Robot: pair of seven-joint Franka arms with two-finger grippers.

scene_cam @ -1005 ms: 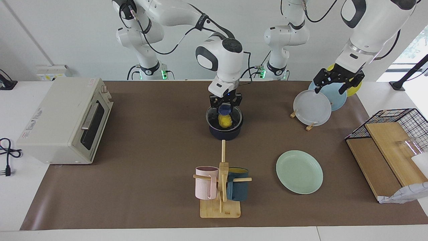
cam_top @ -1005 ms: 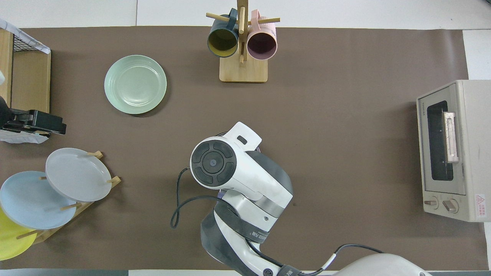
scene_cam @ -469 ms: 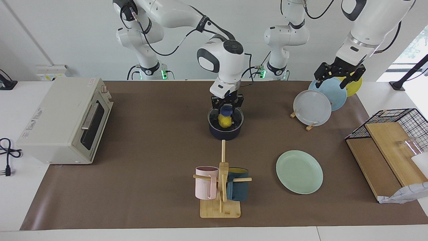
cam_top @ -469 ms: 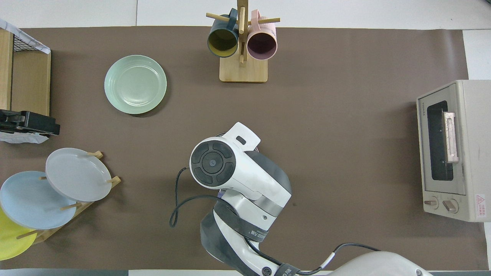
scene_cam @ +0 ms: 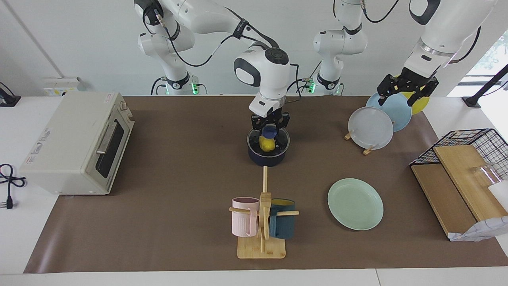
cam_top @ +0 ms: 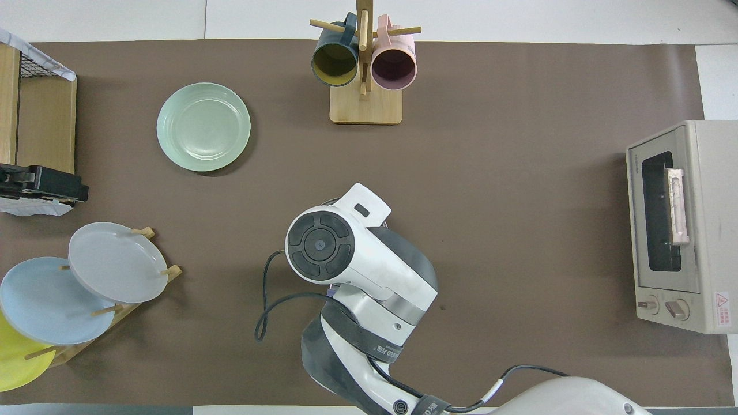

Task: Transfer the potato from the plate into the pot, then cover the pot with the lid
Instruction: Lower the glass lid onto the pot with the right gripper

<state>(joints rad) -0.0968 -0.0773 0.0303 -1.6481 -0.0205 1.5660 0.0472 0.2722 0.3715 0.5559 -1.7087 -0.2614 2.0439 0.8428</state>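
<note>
The potato point(scene_cam: 267, 144) sits in the pot point(scene_cam: 268, 156) under the glass lid point(scene_cam: 280, 142). The right tool point(scene_cam: 270, 128) is pinched tight on the lid's knob. The left tool point(scene_cam: 408, 89) hangs wide open over the plate rack point(scene_cam: 369, 149), holding nothing.

From overhead, the right arm's wrist hides the pot point(scene_cam: 266, 157), lid point(scene_cam: 268, 140) and potato point(scene_cam: 266, 144).

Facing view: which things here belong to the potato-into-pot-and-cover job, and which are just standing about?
Part of the job:
- potato, in the pot
- lid, held by its knob over the pot by the right end effector
- mint-green plate, now bare

Just standing about:
- toaster oven
- mug tree with pink and teal mugs
- plate rack, left end effector above it
- wire basket
</note>
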